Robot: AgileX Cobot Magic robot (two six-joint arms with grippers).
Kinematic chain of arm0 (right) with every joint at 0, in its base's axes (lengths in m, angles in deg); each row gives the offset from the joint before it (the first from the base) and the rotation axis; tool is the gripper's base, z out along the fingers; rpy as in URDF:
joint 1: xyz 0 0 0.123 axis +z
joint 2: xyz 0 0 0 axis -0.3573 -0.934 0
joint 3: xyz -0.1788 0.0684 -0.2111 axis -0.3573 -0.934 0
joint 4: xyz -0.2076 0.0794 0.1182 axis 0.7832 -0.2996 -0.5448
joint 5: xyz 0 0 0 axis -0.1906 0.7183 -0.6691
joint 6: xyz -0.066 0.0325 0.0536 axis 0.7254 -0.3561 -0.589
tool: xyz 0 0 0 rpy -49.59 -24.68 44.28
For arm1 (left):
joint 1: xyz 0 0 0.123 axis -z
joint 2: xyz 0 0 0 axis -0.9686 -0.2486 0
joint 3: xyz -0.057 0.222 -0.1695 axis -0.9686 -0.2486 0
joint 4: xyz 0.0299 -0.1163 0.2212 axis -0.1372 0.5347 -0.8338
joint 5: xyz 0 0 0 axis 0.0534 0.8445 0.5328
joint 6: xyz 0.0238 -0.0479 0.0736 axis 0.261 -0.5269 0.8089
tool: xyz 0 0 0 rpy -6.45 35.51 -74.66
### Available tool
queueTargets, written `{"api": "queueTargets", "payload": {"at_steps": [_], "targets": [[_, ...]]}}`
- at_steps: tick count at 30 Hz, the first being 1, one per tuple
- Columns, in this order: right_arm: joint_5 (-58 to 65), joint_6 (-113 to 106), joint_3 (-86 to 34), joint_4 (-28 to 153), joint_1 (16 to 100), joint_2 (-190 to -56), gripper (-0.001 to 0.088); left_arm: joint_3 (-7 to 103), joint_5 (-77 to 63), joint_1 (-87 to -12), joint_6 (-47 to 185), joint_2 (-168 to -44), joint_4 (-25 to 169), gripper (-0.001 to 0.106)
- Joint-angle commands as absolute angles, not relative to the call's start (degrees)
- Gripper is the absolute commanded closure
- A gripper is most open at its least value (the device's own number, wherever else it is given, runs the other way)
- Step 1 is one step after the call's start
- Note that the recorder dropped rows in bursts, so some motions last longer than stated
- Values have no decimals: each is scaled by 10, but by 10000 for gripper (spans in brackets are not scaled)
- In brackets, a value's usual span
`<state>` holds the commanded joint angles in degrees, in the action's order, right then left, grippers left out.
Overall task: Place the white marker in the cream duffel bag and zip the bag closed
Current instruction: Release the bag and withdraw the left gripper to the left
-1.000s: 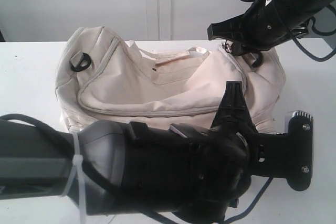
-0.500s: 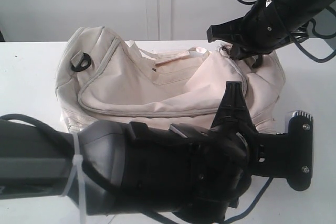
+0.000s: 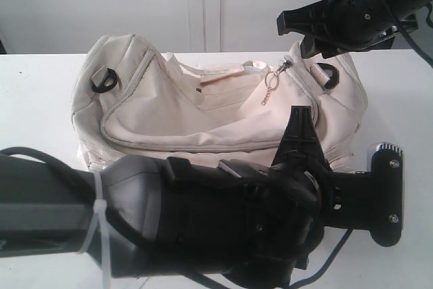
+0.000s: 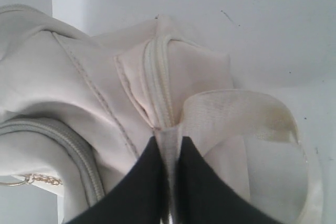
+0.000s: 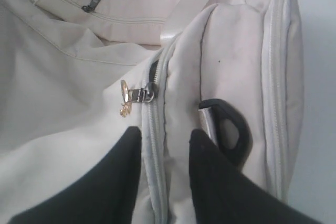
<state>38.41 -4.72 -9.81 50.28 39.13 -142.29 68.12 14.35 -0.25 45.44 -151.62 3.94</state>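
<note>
Seeing my right claw (image 5: 166, 132) now apart, lifted off gold chain pull (image 3: 271, 84); zip looks closed. My left claw (image 4: 168, 145) clamped on end of cream duffel bag (image 3: 203, 116), on surface (image 3: 40, 93). No white marker visible; presumably inside.

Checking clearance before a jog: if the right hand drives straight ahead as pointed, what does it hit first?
Probably the cream duffel bag: the right hand, jaws open, straddles its zipper track, with the zipper slider just ahead. Depth unclear.
</note>
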Motion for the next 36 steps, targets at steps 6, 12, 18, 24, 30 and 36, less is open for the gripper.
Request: {"api": "queueTargets", "payload": {"at_steps": [6, 12, 18, 24, 30, 36], "targets": [[384, -47, -98, 503, 391, -1423, 557, 681, 144, -3, 454, -1516, 39, 567], [384, -47, -98, 503, 391, -1423, 557, 681, 153, 0, 454, -1515, 39, 567], [384, -47, -98, 503, 391, -1423, 557, 681, 153, 0, 454, -1498, 77, 567], [382, -47, -98, 502, 391, -1423, 557, 681, 150, 8, 454, -1473, 107, 570], [383, -47, -98, 502, 391, -1423, 557, 681, 160, 17, 454, -1460, 153, 570], [384, -47, -98, 502, 391, -1423, 557, 681, 280, 17, 459, -1451, 244, 631]]}}
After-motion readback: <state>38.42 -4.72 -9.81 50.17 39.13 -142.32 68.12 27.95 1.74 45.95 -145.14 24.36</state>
